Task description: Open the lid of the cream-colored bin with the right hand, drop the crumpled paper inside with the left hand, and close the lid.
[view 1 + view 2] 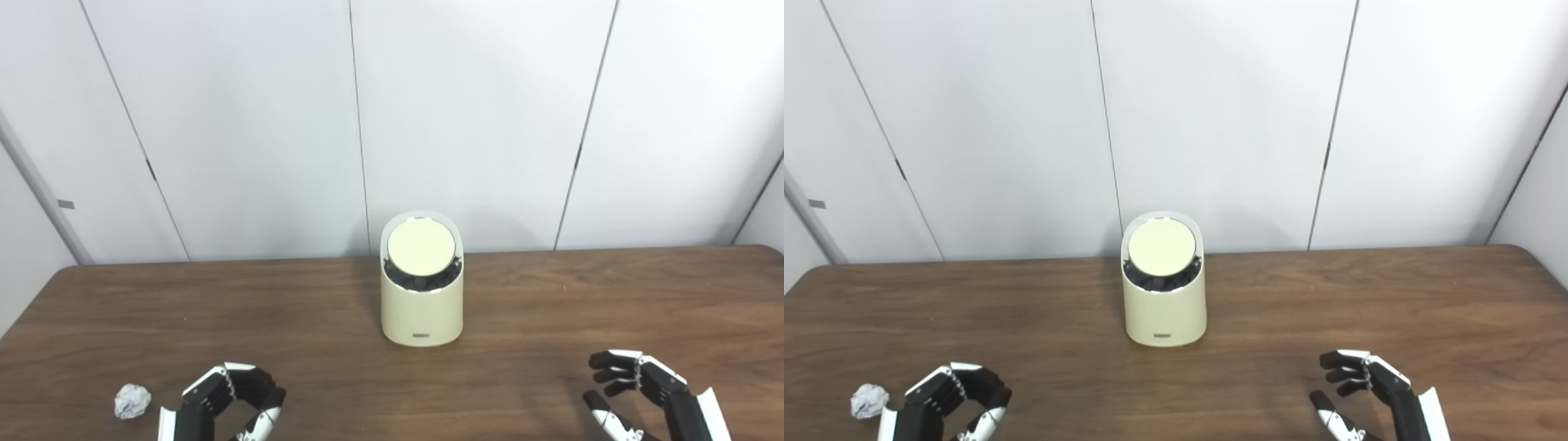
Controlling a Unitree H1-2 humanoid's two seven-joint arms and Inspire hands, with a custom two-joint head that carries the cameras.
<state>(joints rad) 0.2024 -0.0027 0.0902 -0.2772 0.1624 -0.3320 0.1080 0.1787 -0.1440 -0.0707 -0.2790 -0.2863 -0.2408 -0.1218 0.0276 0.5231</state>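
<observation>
The cream-colored bin point(421, 306) stands upright in the middle of the brown table point(551, 306). Its round lid point(421, 246) sits tilted in the top opening, with a dark gap showing below its front edge. A crumpled white paper ball point(131, 400) lies near the front left of the table. My left hand point(229, 398) hovers just right of the paper, not touching it, fingers curled closed and holding nothing. My right hand point(637, 392) is at the front right, well away from the bin, partly open and empty.
White wall panels rise right behind the table's far edge. The table's rounded right corner point(768, 251) shows at the far right. Bare wood lies between both hands and the bin.
</observation>
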